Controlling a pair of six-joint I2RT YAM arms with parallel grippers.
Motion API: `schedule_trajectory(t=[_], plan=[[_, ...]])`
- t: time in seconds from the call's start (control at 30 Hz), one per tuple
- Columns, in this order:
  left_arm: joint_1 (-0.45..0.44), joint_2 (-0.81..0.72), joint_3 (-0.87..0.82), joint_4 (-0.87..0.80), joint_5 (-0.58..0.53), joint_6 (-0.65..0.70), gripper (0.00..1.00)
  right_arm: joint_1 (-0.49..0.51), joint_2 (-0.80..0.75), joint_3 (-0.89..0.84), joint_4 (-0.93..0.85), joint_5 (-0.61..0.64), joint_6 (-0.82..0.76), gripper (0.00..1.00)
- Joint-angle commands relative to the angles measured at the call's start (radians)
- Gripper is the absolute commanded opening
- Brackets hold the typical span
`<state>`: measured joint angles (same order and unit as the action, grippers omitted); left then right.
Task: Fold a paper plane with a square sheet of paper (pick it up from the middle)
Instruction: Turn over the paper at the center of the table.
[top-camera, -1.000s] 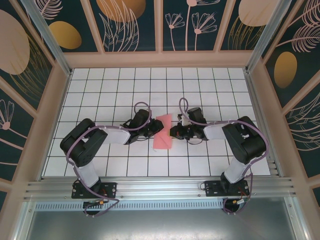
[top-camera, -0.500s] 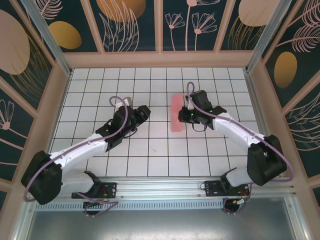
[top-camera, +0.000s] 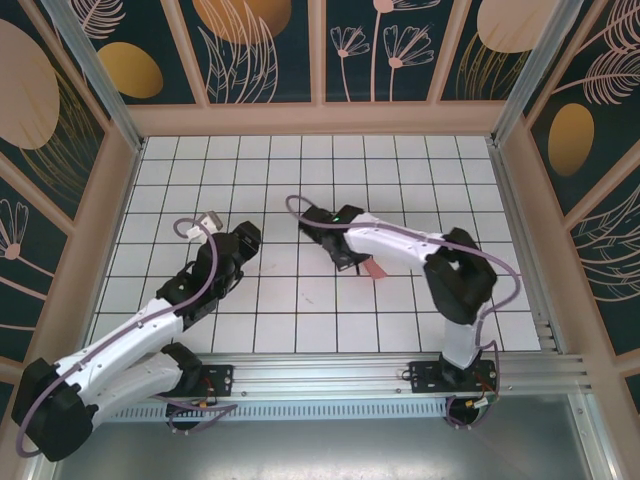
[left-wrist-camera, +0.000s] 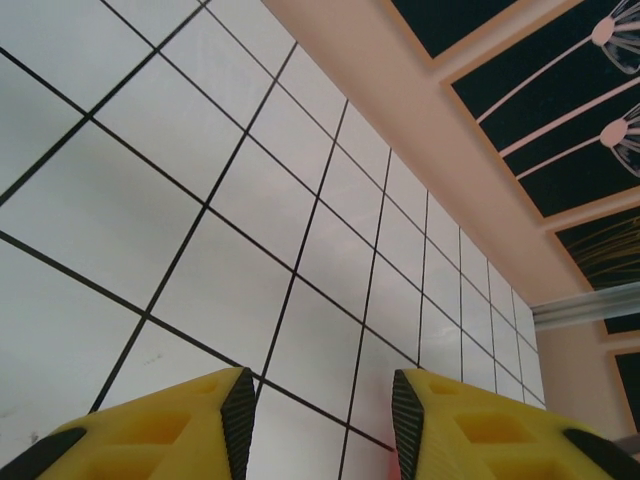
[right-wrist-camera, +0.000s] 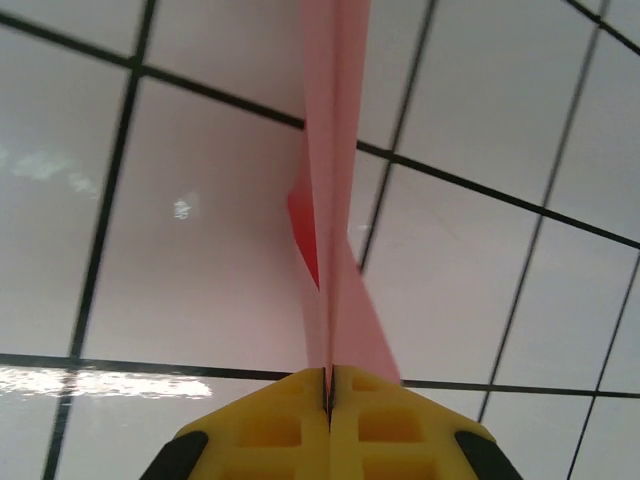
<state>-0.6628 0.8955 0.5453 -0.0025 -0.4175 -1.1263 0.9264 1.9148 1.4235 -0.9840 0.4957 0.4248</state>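
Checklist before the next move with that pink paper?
1. Right gripper shut on the folded salmon-pink thin paper: ok.
2. Left gripper open, nothing between its yellow fingers: ok.
3. Left gripper apart from the paper in the top view: ok.
4. Creases aligned: cannot tell, paper seen edge-on.
5. Paper's lower end off the white grid-tiled table: cannot tell.

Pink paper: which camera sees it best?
The right wrist view: the pink paper stretches up the middle, pinched in the shut right jaws. From the top view, a pink corner peeks out beside the right arm. Left wrist: perhaps a speck.
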Motion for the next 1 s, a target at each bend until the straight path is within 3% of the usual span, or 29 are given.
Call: schedule_trajectory(t=[0.0, 0.2, 0.27, 0.43, 0.57, 0.67, 0.77, 0.8, 0.97], plan=[[0.007, -0.053, -0.029, -0.037, -0.056, -0.009, 0.43, 0.083, 0.107, 0.117, -0.086, 0.008, 0.038, 0.01], [0.006, -0.107, -0.035, -0.087, -0.065, 0.006, 0.42, 0.134, 0.242, 0.213, 0.004, -0.174, 0.056, 0.14], [0.009, -0.115, -0.039, -0.094, -0.060, 0.014, 0.43, 0.133, 0.222, 0.201, 0.051, -0.222, 0.062, 0.32], [0.008, -0.105, -0.048, -0.071, -0.015, 0.026, 0.43, 0.098, 0.000, 0.010, 0.286, -0.431, 0.025, 0.39], [0.008, -0.043, -0.057, 0.030, 0.103, 0.053, 0.41, -0.005, -0.249, -0.215, 0.516, -0.649, 0.025, 0.48], [0.007, 0.082, -0.052, 0.151, 0.263, 0.060, 0.33, -0.130, -0.389, -0.386, 0.671, -0.807, 0.039, 0.43], [0.003, 0.254, -0.034, 0.288, 0.444, 0.031, 0.24, -0.250, -0.431, -0.499, 0.811, -0.993, 0.054, 0.21], [0.001, 0.316, -0.027, 0.337, 0.495, 0.014, 0.22, -0.272, -0.430, -0.522, 0.852, -1.044, 0.064, 0.14], [-0.030, 0.546, 0.058, 0.383, 0.590, -0.018, 0.18, -0.287, -0.354, -0.595, 0.989, -1.194, 0.083, 0.04]])
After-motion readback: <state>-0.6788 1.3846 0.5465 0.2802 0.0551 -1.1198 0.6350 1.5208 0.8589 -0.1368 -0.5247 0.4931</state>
